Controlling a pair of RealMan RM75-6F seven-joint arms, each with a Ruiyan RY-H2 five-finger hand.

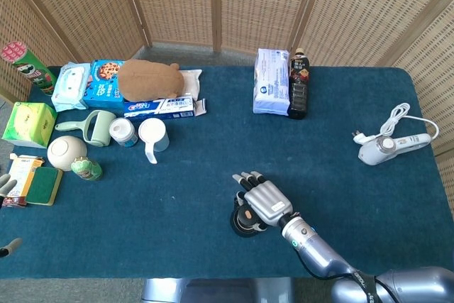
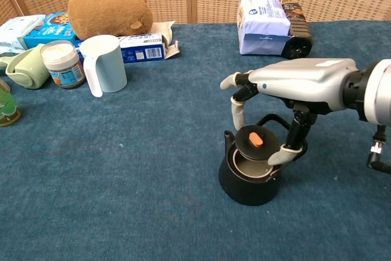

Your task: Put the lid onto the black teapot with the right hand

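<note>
- The black teapot [image 2: 248, 178] stands on the blue table [image 2: 153, 169], near its front edge, well apart from the other things.
- A white mug [image 2: 104, 62], a jar [image 2: 61, 63] and a brown plush [image 2: 109, 13] sit far to the left; a white packet [image 2: 263, 13] and a dark bottle [image 2: 297, 30] lie behind.
- The teapot's wire handle [image 2: 274, 121] rises behind the lid.
- The right hand [image 2: 287, 90] hangs over the pot, fingers curled down around the lid [image 2: 255, 142], which sits tilted at the pot's mouth.
- From the head view the hand [image 1: 264, 201] covers part of the teapot [image 1: 245, 222]; whether the lid is fully seated cannot be told.
- The left hand [image 1: 6, 186] is cut off at the left frame edge.
</note>
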